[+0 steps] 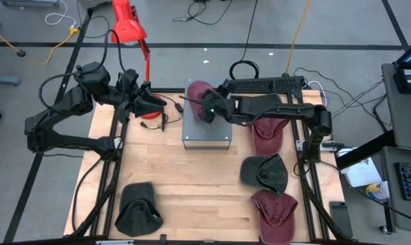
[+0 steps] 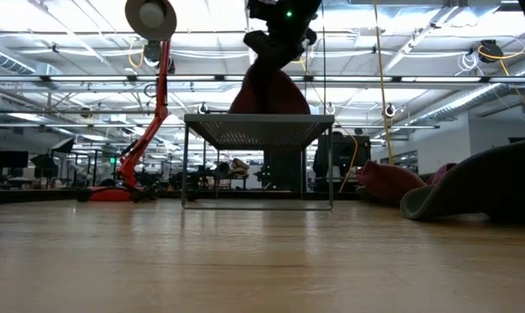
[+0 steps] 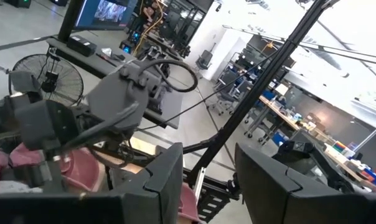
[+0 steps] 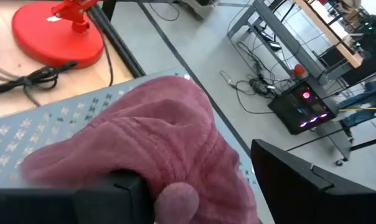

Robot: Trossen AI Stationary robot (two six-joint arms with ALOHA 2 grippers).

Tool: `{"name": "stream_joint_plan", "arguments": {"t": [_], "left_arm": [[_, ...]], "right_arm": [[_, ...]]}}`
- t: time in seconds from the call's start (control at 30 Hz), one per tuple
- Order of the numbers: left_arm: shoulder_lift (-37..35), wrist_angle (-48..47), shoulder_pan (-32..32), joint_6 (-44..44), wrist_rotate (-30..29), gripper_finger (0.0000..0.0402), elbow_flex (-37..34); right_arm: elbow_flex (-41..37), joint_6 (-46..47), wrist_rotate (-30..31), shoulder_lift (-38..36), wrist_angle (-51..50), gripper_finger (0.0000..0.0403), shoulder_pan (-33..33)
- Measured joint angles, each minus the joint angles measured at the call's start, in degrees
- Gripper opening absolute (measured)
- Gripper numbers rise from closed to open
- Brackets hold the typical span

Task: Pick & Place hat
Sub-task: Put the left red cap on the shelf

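A maroon hat (image 1: 199, 92) sits on top of a grey perforated metal stand (image 1: 205, 136) at the table's middle. In the low view this hat (image 2: 267, 91) rises to a peak under my right gripper (image 2: 280, 39). That gripper (image 1: 209, 110) reaches in from the table's right and is part open at the hat (image 4: 157, 124). My left gripper (image 1: 150, 102) hovers open near the far left, beside the red lamp's base, and holds nothing (image 3: 210, 180). My right gripper is part open around the maroon hat's crown, close to the top button (image 4: 178, 198), with the cloth loose between the two fingers. It comes from above, slanting down from the table's right. The hat's lower edge (image 2: 267, 111) rests on the stand's top.
Three more hats lie on the table's right: a maroon one (image 1: 267, 133), a dark one (image 1: 263, 171) and another maroon one (image 1: 273, 212). A dark hat (image 1: 137, 207) lies near left. A red desk lamp (image 1: 127, 24) stands at the far left, with cables by its base.
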Motion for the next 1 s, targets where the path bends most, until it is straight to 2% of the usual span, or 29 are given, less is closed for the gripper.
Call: {"name": "stream_joint_plan", "arguments": {"t": [0.17,0.3,0.57,0.67,0.77,0.87,0.93,1.0], "left_arm": [[0.0,0.0,0.0,0.1,0.0,0.0150,0.0],[0.0,0.0,0.0,0.1,0.0,0.0150,0.0],[0.0,0.0,0.0,0.1,1.2,0.0150,0.0],[0.0,0.0,0.0,0.2,2.2,0.0150,0.0],[0.0,0.0,0.0,0.2,3.0,0.0150,0.0],[0.0,0.0,0.0,0.2,3.0,0.0150,0.0],[0.0,0.0,0.0,0.4,3.0,0.0150,0.0],[0.0,0.0,0.0,0.8,3.0,0.0150,0.0]], "right_arm": [[0.0,0.6,-0.2,-1.1,-5.0,0.0226,1.1],[0.0,3.1,-3.2,-1.6,-8.9,0.0226,1.5],[0.0,4.5,-2.0,-2.5,-12.3,0.0226,4.1],[0.1,7.0,-4.5,-3.2,-14.0,0.0226,5.0],[-0.1,10.5,-4.6,-3.8,-18.7,0.0226,5.9],[0.0,12.3,-4.5,-4.2,-19.3,0.0226,6.9],[0.0,11.7,-6.3,-4.8,-19.4,0.0226,7.5],[-0.1,9.7,-10.5,-5.5,-17.7,0.0226,7.8]]}}
